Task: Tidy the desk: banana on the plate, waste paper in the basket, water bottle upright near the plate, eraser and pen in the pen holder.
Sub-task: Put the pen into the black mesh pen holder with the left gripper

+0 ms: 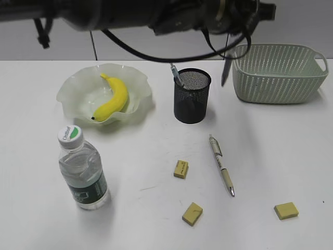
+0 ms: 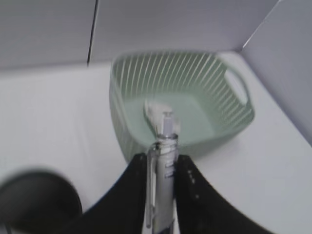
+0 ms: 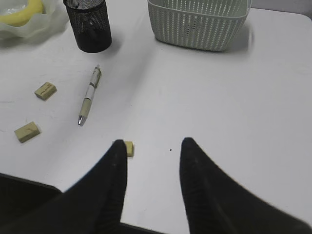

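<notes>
Plainly, the left gripper [image 2: 163, 195] pinches a silver pen [image 2: 163, 161] between its black fingers [image 2: 195, 195], the pen's long axis running straight ahead toward the basket [image 2: 234, 112], which lies past its far end; the pen holder [image 2: 39, 204] sits blurred at lower left. The right gripper [image 3: 151, 165] hangs spread and empty over the desk [image 3: 234, 97], an eraser [image 3: 127, 147] beside its left finger. A second pen [image 1: 221, 164] lies tip toward the camera. The banana [image 1: 113, 98] rests on the plate [image 1: 73, 88]. The water bottle [image 1: 83, 172] stands upright; its cap's green lettering is too small to read.
</notes>
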Controlling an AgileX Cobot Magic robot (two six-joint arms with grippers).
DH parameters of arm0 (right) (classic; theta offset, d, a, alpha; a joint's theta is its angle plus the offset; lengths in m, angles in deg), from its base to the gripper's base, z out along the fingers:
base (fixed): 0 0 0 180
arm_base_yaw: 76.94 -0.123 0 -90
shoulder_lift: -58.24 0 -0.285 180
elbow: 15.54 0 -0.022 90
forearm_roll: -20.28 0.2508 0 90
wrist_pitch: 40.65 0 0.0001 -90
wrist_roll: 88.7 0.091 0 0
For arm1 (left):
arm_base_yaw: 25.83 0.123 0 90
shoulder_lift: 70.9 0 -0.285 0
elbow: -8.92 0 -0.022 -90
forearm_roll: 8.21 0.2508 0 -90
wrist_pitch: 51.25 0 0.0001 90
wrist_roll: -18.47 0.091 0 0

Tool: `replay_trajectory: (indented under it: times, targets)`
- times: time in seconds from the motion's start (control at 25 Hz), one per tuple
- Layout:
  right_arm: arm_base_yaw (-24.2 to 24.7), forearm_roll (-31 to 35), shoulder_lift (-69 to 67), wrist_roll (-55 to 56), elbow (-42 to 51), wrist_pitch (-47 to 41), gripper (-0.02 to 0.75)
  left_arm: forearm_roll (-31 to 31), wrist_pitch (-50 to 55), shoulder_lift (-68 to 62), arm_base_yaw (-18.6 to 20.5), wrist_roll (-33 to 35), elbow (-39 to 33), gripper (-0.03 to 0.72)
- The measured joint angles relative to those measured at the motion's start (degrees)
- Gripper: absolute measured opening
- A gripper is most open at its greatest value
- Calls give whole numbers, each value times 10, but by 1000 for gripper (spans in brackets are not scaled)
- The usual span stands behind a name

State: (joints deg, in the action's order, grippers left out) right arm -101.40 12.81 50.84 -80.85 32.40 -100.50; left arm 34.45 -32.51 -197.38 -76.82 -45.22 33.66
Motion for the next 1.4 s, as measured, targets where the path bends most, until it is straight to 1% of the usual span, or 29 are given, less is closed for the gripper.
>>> replay_trajectory:
  times: [0.08, 0.12, 0.2, 0.28, 0.36, 0.52, 0.72, 0.8, 0.92, 1.04, 1.16, 1.24, 1.28, 1.36, 1.4]
  targets:
    - [0, 0, 0, 0, 0, 0, 300, 97, -41, 12, 14, 0, 2, 130]
    - [0, 0, 0, 0, 0, 0, 300, 136, -63, 12, 26, 0, 2, 130]
    - [0, 0, 0, 0, 0, 0, 300, 177, -129, 4, 54, 0, 2, 130]
    - [0, 0, 0, 0, 0, 0, 300, 199, -198, -13, 85, 0, 2, 130]
    - [0, 0, 0, 0, 0, 0, 300, 203, -248, -30, 109, 0, 2, 130]
    - [0, 0, 0, 0, 0, 0, 300, 204, -271, -63, 138, 0, 1, 130]
    - [0, 0, 0, 0, 0, 0, 286, 205, -290, -86, 144, 0, 0, 132]
    - [0, 0, 0, 0, 0, 0, 274, 206, -301, -92, 143, 0, 0, 154]
    - [0, 0, 0, 0, 0, 0, 259, 206, -307, -95, 143, 0, 0, 233]
    - [0, 0, 0, 0, 0, 0, 253, 206, -308, -95, 143, 0, 0, 350]
    - [0, 0, 0, 0, 0, 0, 251, 207, -306, -93, 141, -2, 0, 413]
    - [0, 0, 0, 0, 0, 0, 249, 207, -279, -78, 136, -17, -2, 417]
    - [0, 0, 0, 0, 0, 0, 247, 207, -253, -63, 131, -24, -3, 405]
    - [0, 0, 0, 0, 0, 0, 247, 202, -163, -25, 115, -18, -3, 359]
    - [0, 0, 0, 0, 0, 0, 247, 198, -105, 0, 104, 5, -3, 328]
